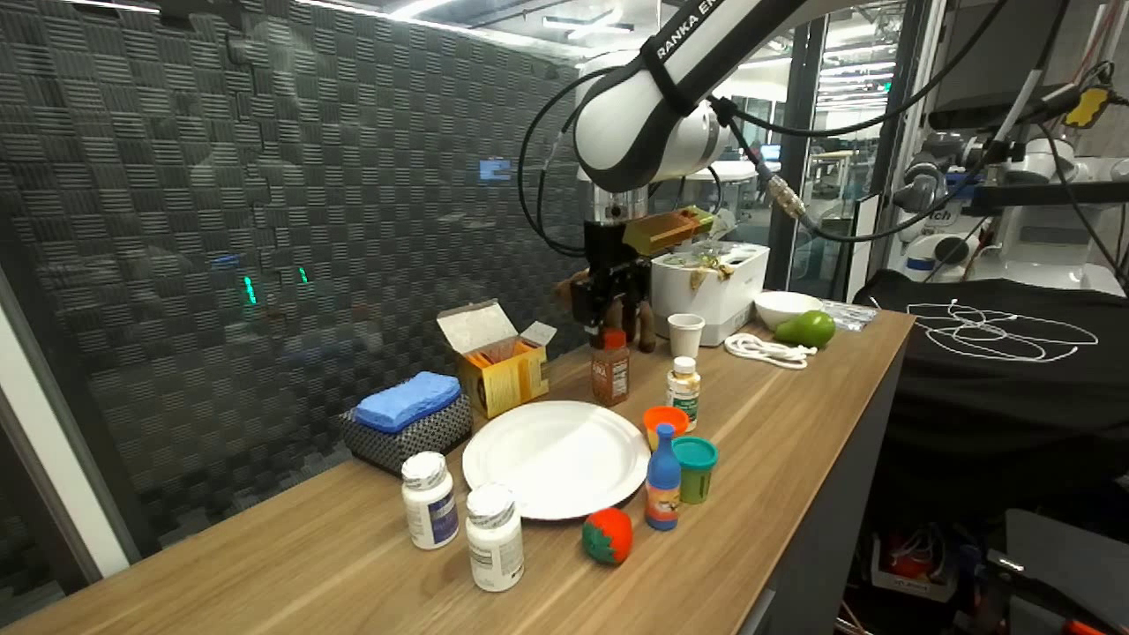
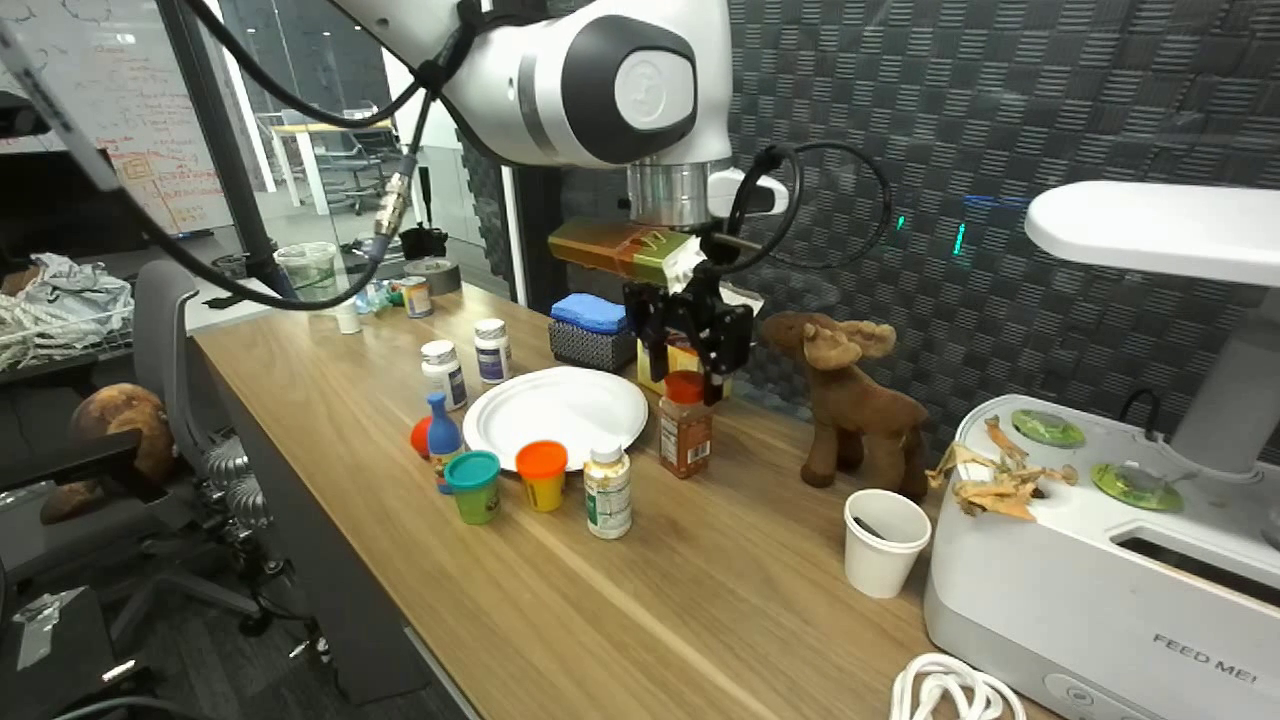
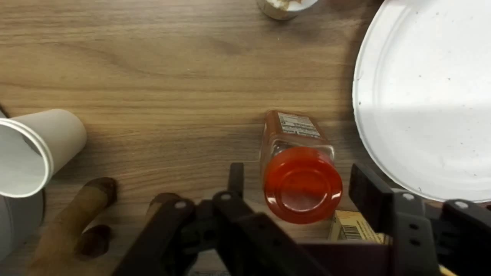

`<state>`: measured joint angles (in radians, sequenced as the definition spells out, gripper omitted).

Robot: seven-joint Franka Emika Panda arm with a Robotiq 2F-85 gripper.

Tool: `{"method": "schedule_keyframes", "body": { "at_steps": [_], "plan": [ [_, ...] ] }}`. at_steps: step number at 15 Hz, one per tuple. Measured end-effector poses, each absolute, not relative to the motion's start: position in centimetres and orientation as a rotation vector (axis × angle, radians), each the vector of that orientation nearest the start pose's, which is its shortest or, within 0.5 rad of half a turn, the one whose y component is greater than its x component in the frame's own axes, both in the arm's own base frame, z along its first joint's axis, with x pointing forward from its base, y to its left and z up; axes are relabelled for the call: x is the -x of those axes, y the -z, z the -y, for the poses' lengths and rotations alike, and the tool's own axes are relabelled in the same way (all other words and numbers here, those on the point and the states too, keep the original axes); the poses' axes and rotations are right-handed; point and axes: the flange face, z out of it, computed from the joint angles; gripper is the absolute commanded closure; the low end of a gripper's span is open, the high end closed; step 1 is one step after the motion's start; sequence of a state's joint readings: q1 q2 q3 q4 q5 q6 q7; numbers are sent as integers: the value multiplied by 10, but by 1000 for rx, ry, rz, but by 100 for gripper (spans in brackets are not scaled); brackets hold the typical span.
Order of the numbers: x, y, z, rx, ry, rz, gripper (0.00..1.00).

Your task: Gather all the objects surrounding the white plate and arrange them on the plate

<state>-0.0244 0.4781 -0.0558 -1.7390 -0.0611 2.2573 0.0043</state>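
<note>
The white plate (image 1: 556,459) lies on the wooden counter with nothing on it. My gripper (image 3: 300,184) stands open around the red-capped spice bottle (image 2: 686,445). A finger hangs on either side of its red cap (image 3: 303,201), with a visible gap at both. Two white pill bottles (image 1: 429,507) stand near the plate. Around its rim also sit a toy strawberry (image 1: 608,536), a blue toy bottle (image 1: 663,485), a teal-lidded jar (image 2: 475,490), an orange-lidded jar (image 2: 542,480) and a white-capped bottle with a green label (image 2: 607,497). All the bottles are upright.
Behind the spice bottle are an opened yellow carton (image 1: 507,379) and a brown plush moose (image 2: 865,410). A black box with blue cloth (image 1: 410,406) borders the plate. Further along stand a paper cup (image 2: 885,550), a white planter (image 2: 1060,580), a cable (image 1: 767,350) and a bowl (image 1: 785,307).
</note>
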Motion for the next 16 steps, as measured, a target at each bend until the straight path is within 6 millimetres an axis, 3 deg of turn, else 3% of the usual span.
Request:
{"method": "schedule_keyframes", "body": {
  "at_steps": [3, 8, 12, 14, 16],
  "plan": [
    [-667, -304, 51, 3215, 78, -79, 76],
    [-668, -315, 53, 3187, 73, -180, 76],
    [-672, -375, 45, 3185, 100, -211, 76],
    [-676, -404, 30, 3187, 127, -194, 76],
    [-680, -421, 9, 3186, 137, -150, 76]
  ]
}}
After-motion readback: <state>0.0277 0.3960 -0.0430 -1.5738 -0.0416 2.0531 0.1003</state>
